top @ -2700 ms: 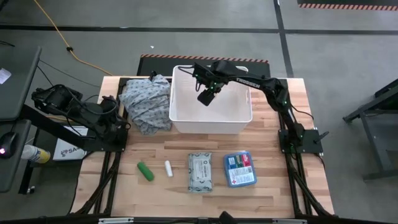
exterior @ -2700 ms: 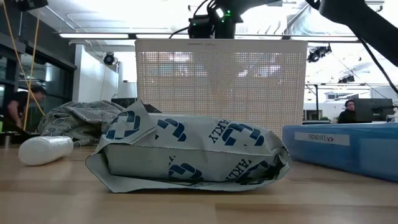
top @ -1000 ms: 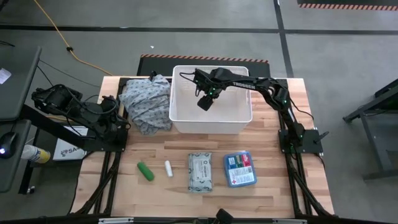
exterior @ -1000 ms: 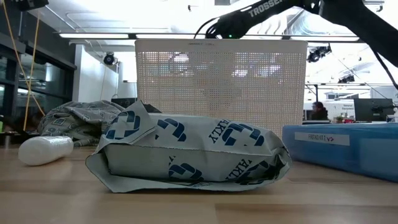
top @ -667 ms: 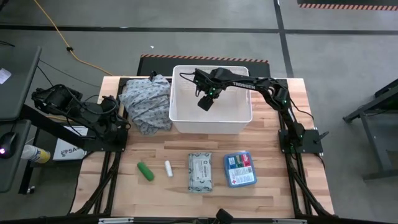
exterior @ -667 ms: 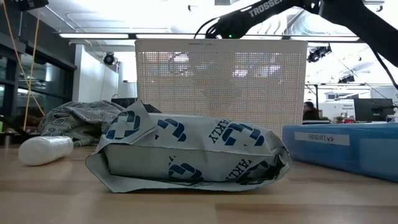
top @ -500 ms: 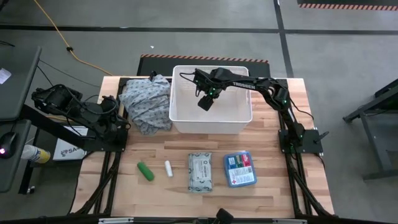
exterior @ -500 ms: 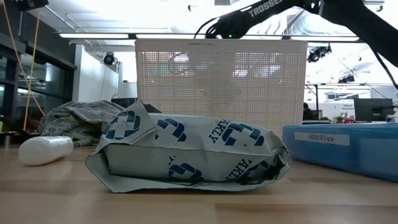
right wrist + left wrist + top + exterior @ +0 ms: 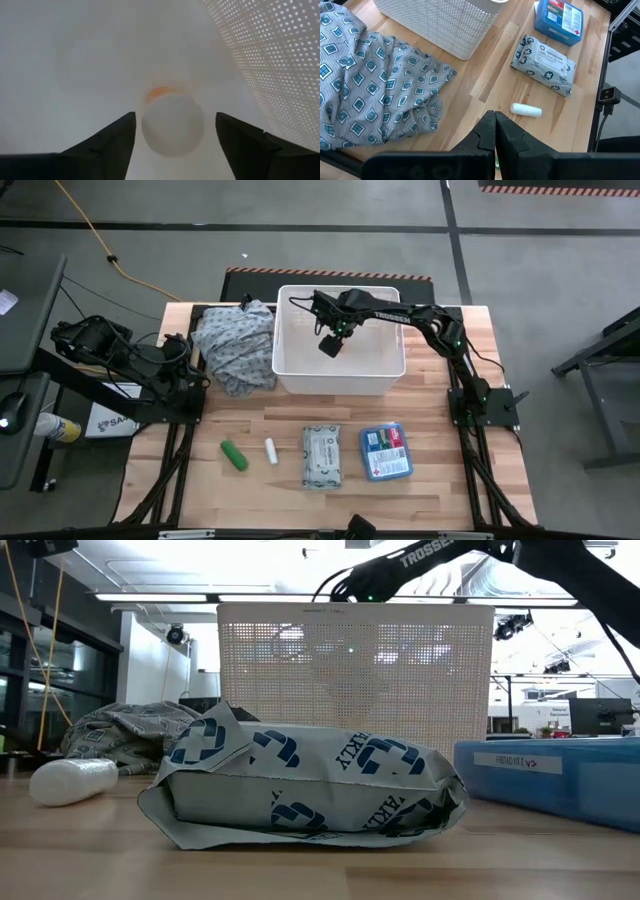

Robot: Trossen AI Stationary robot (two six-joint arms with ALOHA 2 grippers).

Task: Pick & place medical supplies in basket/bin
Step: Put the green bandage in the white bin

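My right gripper (image 9: 330, 345) reaches down inside the white basket (image 9: 340, 386) and is open. In its wrist view the orange white-capped bottle (image 9: 172, 125) stands between the two fingers with its cap toward the camera, and a narrow gap shows on each side. The green tube (image 9: 234, 455), white tube (image 9: 271, 451), wipes pack (image 9: 322, 456) and blue box (image 9: 386, 451) lie in a row on the wood near the table's near edge. My left gripper (image 9: 494, 122) is shut and waits at the table's left side.
A grey patterned cloth heap (image 9: 235, 345) lies against the basket's left wall. The basket's grid wall (image 9: 265, 65) stands close beside my right gripper. Bare wood (image 9: 300, 412) runs between the basket and the row of supplies.
Between 2.7 s and 1 s ago my right gripper went down from above the basket's rim into the basket. Over the last second nothing has visibly moved.
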